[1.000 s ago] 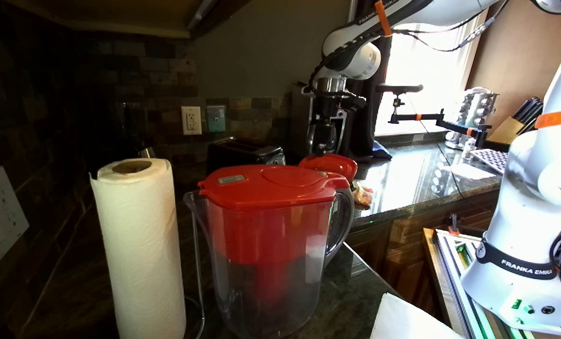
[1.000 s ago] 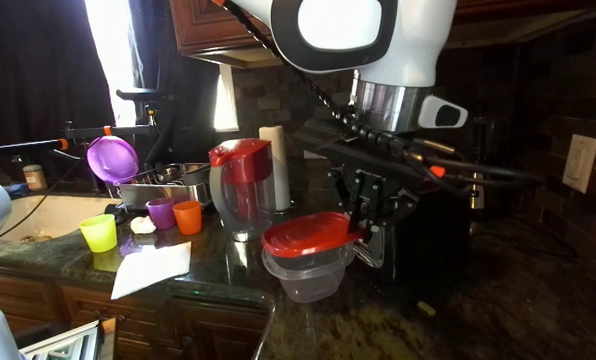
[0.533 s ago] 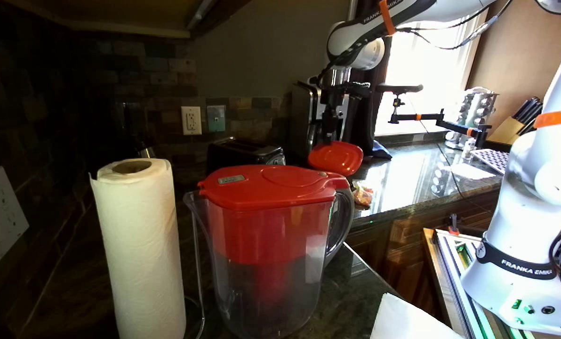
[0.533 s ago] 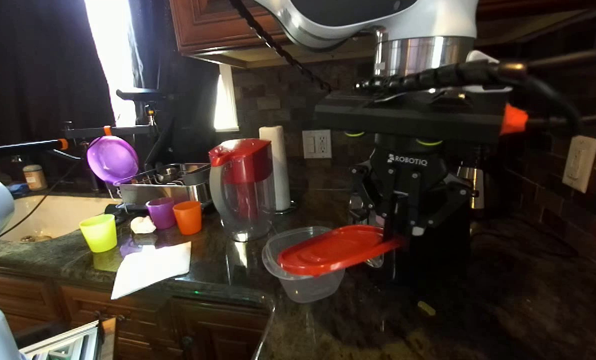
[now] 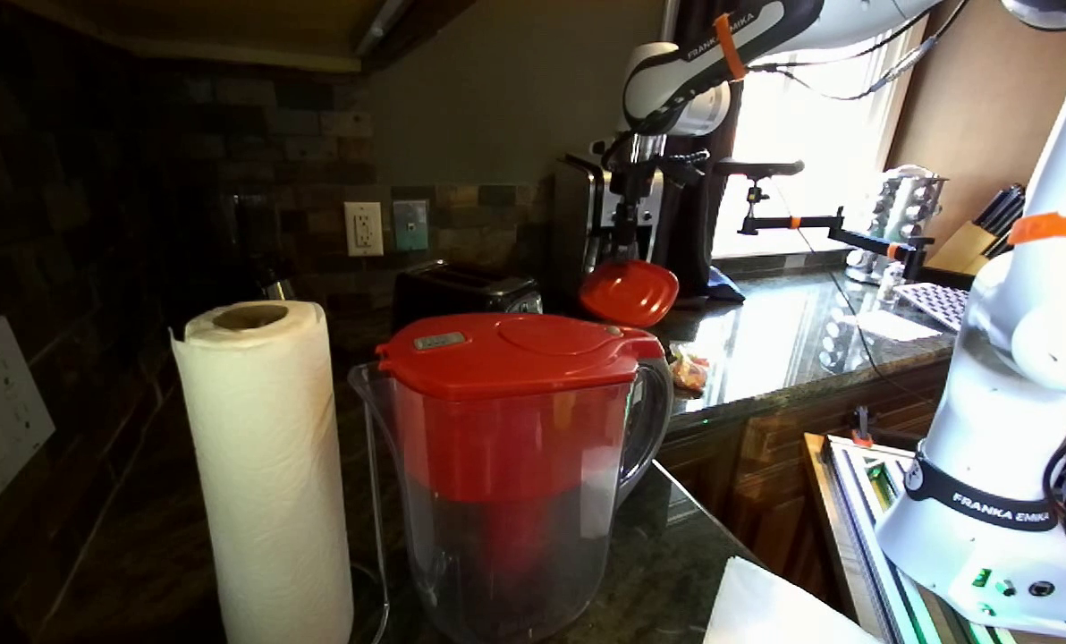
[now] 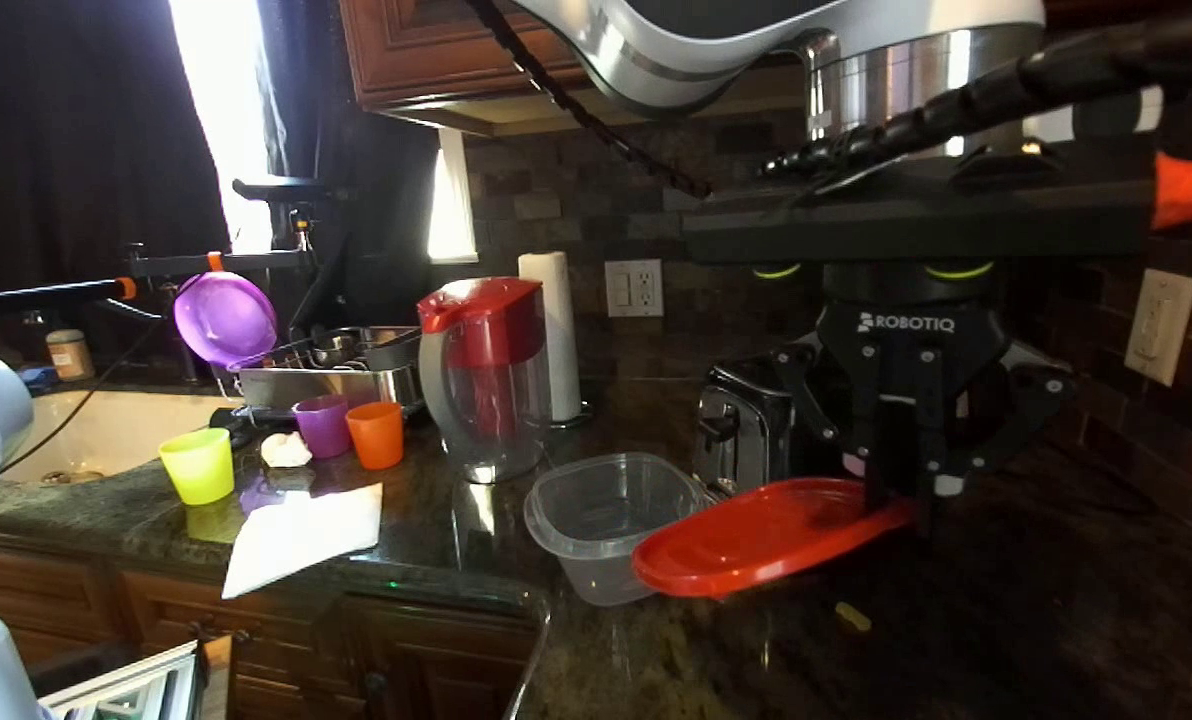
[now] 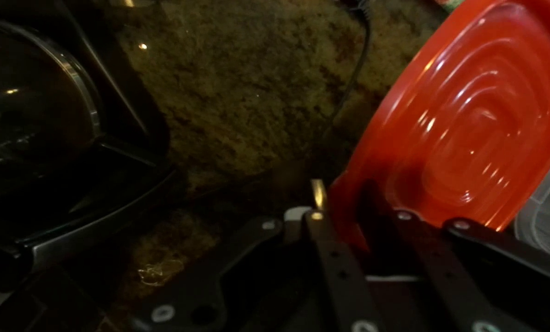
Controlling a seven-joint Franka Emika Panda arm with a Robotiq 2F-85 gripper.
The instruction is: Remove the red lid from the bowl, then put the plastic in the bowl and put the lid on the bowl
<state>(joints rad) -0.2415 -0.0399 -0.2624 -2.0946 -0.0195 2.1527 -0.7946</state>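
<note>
My gripper is shut on one end of the red lid [image 6: 771,540], and its fingers [image 6: 896,505] hold it tilted in the air, right of and nearer the camera than the bowl. The lid [image 5: 630,293] and gripper [image 5: 624,255] also show behind the pitcher. In the wrist view the lid [image 7: 469,129] runs from the fingers [image 7: 349,198] to the upper right. The clear bowl [image 6: 601,560] stands uncovered and looks empty; its rim [image 7: 533,221] shows partly behind the lid. A small packet with orange and green [image 5: 689,371] lies on the counter; I cannot tell if it is the plastic.
A clear pitcher with a large red top [image 6: 486,320] and a paper towel roll [image 6: 551,350] stand behind the bowl. A toaster [image 6: 726,430] is close to the gripper. A small yellow piece [image 6: 853,617] lies on the counter. Cups [image 6: 374,437] and white paper [image 6: 306,535] are at the left.
The lid was over the bowl, held tilted by the gripper. The gripper has carried it off to the right in an exterior view, uncovering the bowl. The bowl has stayed in place.
</note>
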